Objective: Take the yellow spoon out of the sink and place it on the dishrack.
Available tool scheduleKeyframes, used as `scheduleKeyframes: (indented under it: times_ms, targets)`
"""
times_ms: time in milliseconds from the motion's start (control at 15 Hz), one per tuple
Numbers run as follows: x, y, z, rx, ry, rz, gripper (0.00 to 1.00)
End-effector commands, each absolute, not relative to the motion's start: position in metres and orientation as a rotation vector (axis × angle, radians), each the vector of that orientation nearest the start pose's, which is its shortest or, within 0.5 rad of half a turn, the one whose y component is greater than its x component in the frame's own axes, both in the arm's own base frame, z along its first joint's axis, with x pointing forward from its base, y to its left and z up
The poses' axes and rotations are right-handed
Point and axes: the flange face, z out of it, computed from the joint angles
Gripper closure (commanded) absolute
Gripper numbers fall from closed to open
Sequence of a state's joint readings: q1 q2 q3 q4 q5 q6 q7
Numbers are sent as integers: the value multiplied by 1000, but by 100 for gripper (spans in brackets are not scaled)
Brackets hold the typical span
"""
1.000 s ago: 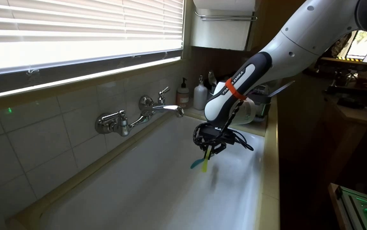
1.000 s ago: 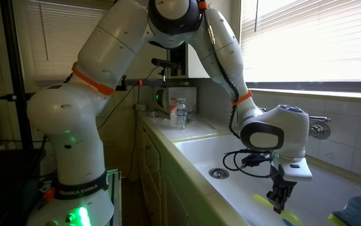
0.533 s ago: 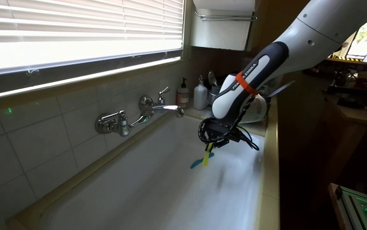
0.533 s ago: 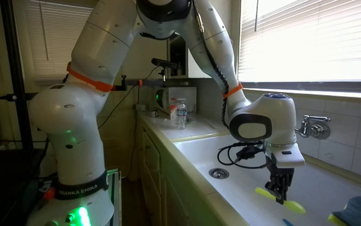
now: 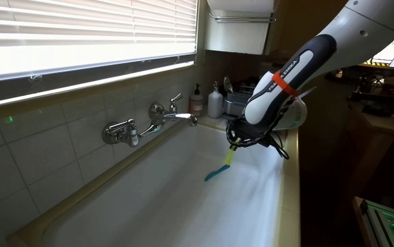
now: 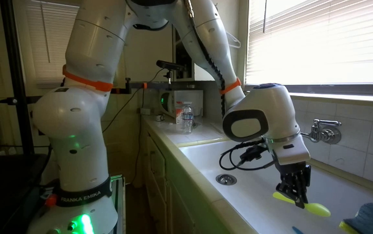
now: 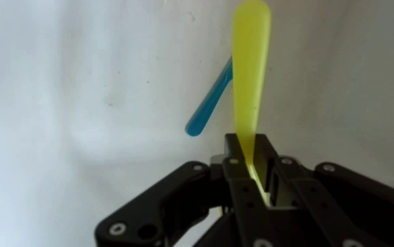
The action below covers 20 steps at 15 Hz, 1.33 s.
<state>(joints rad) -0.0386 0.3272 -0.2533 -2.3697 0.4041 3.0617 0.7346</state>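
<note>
While our gripper (image 7: 246, 142) pinches the yellow spoon (image 7: 251, 51) mid-length over the sink (image 5: 169, 192), we judge the lift in hand; next we should raise it clear and carry it to the grey dishrack (image 5: 237, 104) beyond. We read FRANKA EMIKA on 2 parts: base collar (image 6: 84, 197) and, partly covered, wrist link (image 5: 265, 103).

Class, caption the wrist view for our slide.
Black gripper holding a slim yellow plastic spoon that partly hides a blue plastic utensil in the white sink.
</note>
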Motion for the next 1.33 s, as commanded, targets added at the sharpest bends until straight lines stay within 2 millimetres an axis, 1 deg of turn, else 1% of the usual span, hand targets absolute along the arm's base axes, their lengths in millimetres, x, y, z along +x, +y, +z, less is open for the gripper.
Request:
scheduleKeyframes:
  times_ms: [0,267,667,933,1267]
  targets:
    - [476,-190,255,-2209,1957,-638,96]
    - [462,-202,276,-2174,1966,-699,96]
    - [447,-221,296,-2162,1972,-794,96]
    - [446,-233,309,-2170,1957,-874,96]
    - [449,-242,329,-2138,1943,-972,96]
